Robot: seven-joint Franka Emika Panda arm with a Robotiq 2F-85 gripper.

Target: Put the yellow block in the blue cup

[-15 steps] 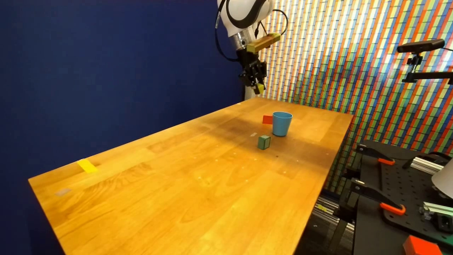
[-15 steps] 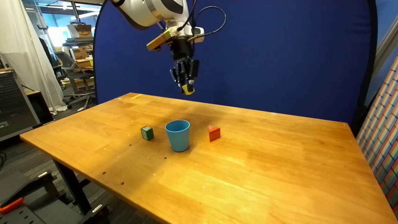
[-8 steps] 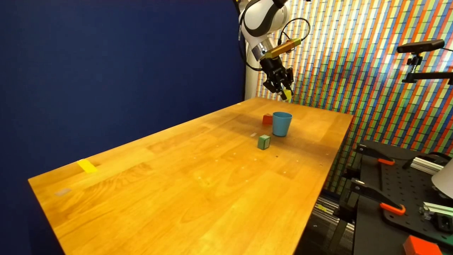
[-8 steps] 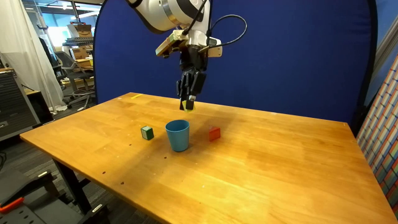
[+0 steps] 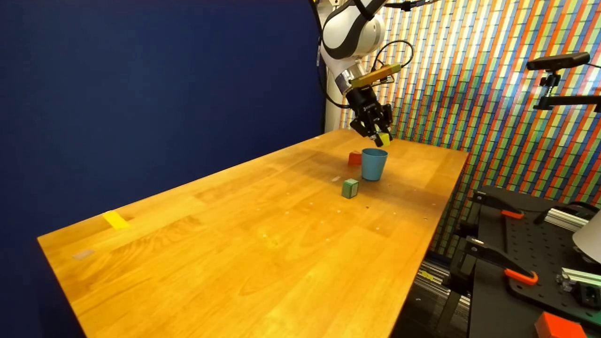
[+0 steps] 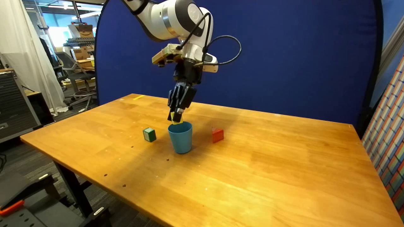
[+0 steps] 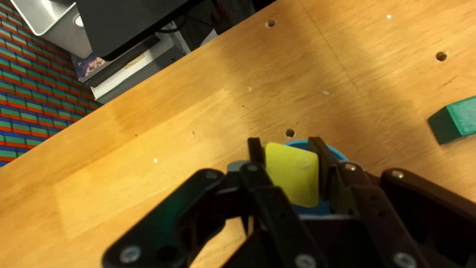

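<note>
The blue cup stands upright on the table in both exterior views (image 5: 373,166) (image 6: 181,140). The yellow block shows in both exterior views (image 5: 385,139) (image 6: 177,122), held just above the cup's rim. My gripper is shut on it (image 5: 383,141) (image 6: 174,118), tilted, with its fingertips pointing down at the cup's mouth. In the wrist view the yellow block (image 7: 292,175) sits between the two fingers of the gripper (image 7: 285,149). The blue cup (image 7: 336,152) shows behind and below the block there, mostly hidden by block and fingers.
A green block (image 5: 350,188) (image 6: 149,135) stands beside the cup and shows at the wrist view's right edge (image 7: 461,118). A red block (image 5: 355,158) (image 6: 217,135) stands on the cup's opposite side. A yellow tape strip (image 5: 115,219) lies at the table's far corner.
My gripper has come over to the cup and down with the yellow block held in it, from high above the table to just above the rim. The cup and other blocks have not moved.
</note>
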